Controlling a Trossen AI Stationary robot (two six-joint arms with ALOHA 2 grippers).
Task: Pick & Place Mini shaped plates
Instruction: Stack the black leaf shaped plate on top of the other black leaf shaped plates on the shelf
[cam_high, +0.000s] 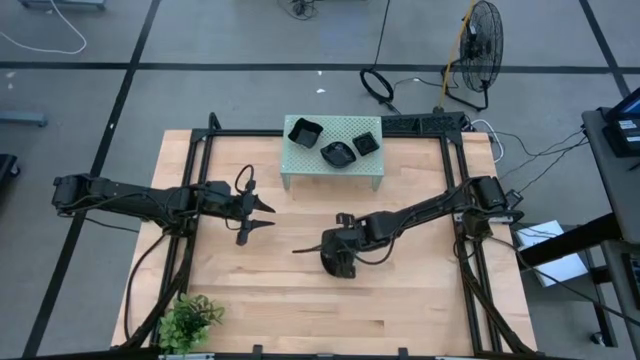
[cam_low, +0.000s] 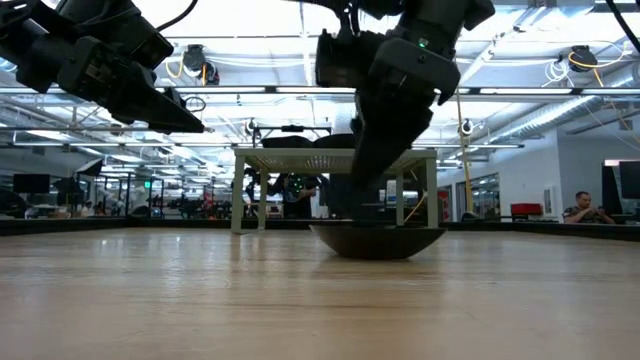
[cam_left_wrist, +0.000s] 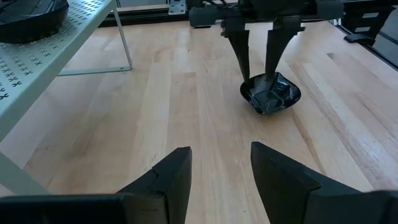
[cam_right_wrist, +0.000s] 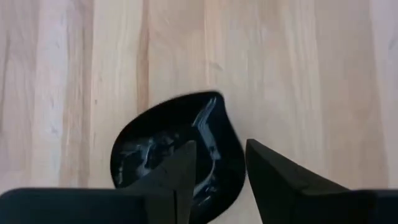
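A: Left to right, quick. Our left gripper (cam_high: 268, 215) hangs over bare wood, fingers partly open, nothing between them. Waiting arm, leave it.

B: Ahead of it and off to one side, the pale green perforated metal stand (cam_high: 333, 165) carries three small glossy black plates: a square one (cam_high: 304, 130), a wavy-edged one (cam_high: 338, 153), another square one (cam_high: 367, 144).

A: Then our right gripper (cam_low: 385, 165), pointed straight down at the glossy black leaf-shaped mini plate (cam_left_wrist: 270, 93), which sits flat on the light wooden table (cam_high: 420, 290) directly below it.

B: Fingers? In the right wrist view there's a clear gap, one finger (cam_right_wrist: 180, 168) over the plate's bowl, the other just outside its rim. So we'd say parted and astride the rim. Whether either finger touches the rim, we can't tell.

A: We read this as the grasp step. To do it well we'd open fully before lifting, so the rim doesn't catch.

B: And go straight down first, no sideways drift; a glossy plate on smooth wood will likely skid or tip if nudged.

A: Agreed. We'd also keep clear of the stand when retracting.
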